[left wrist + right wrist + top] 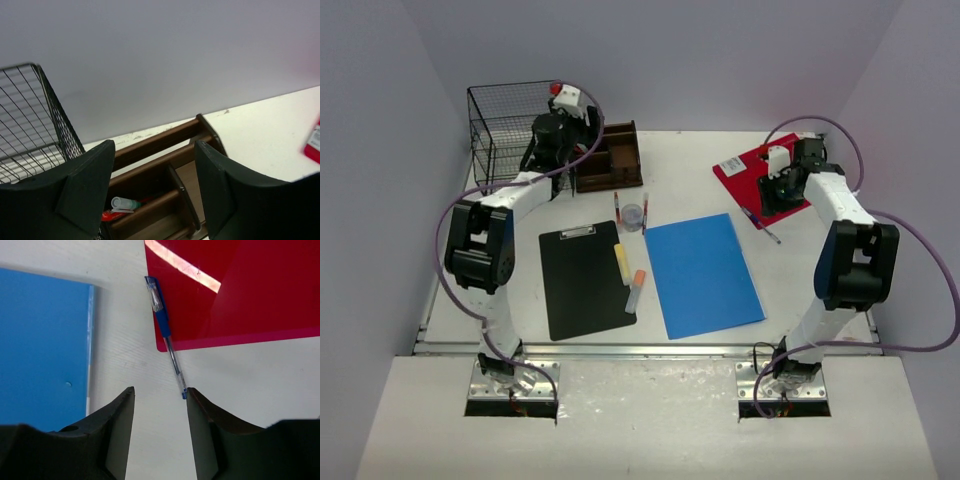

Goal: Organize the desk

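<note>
desk [700, 165] white, long axis runs left-right in the top view, silver rail on its near edge by the arm bases. left gripper [154, 160] jaws apart, empty, over wooden organizer [165, 140] beside wire basket [30, 125]. right gripper [160, 405] jaws parted, holding nothing; blue pen [164, 325] tip maybe touching one finger, pen partly on red folder [250, 290].

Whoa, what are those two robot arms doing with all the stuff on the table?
They're tidying the desk. The left gripper hovers open above the wooden organizer, where a marker lies in one slot. The right gripper is open too, right by the tip of a blue pen that lies half on a red sheet. A clipboard, a blue folder and a few markers wait in the middle.
</note>
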Motion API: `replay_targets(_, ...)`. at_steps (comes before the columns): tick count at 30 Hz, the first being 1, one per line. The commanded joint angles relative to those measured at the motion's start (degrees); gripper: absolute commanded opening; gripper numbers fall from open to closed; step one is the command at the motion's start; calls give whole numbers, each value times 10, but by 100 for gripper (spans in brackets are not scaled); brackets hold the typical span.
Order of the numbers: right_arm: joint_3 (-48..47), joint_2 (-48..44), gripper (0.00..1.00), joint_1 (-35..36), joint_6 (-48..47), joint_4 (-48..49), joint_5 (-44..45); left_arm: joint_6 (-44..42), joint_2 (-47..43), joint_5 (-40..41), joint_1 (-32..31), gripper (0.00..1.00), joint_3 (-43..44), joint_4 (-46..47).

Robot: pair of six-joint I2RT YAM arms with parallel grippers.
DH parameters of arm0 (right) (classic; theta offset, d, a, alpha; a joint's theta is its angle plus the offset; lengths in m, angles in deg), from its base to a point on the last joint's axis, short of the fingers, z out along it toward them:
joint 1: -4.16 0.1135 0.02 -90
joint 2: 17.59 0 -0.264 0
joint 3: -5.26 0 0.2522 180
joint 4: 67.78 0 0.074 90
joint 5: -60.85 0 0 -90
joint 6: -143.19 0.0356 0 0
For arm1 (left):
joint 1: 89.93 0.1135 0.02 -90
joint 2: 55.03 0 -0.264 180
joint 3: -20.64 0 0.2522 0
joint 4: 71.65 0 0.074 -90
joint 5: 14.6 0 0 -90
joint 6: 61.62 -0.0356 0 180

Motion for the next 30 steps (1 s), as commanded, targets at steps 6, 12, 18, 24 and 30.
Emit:
replay_targets(6, -69, 89, 44, 43, -90, 3, 69, 17, -188, -84, 1, 65, -56, -47)
replay_targets(12, -99, 153, 40, 43, -109, -20, 65, 13, -248, -124, 1, 67, -103, -56)
replay_targets(18, -95, 188, 41, 43, -136, -24, 70, 18, -266, -144, 1, 68, -119, -64)
replay_targets(24, -98, 210, 41, 43, -148, -32, 79, 18, -267, -152, 1, 69, -123, -67)
replay_targets(30, -236, 261, 49, 50, -157, -128, 91, 18, -268, -160, 1, 70, -127, -75)
